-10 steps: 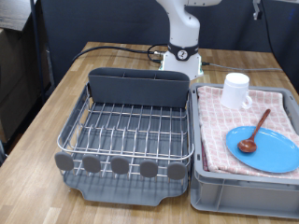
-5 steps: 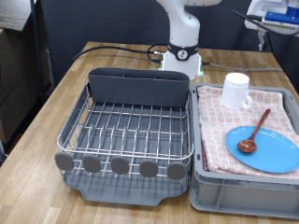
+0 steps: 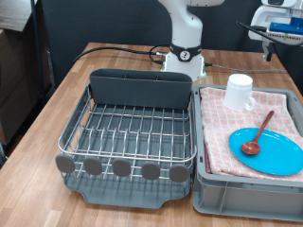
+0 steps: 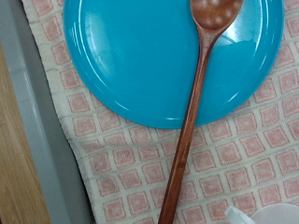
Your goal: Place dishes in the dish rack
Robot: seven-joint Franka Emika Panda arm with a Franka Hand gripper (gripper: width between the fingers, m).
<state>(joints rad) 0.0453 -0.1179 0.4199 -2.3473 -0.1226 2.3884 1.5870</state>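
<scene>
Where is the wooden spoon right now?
The reddish-brown wooden spoon lies at the exterior view's right, its bowl on the round light-blue plate and its handle on the pink checked cloth, pointing past the small white cup.

Glossy wooden spoon (image 4: 193,112), smooth blue plate (image 4: 140,65), checked woven cloth (image 4: 243,159), wire metal rack (image 3: 133,132)
</scene>
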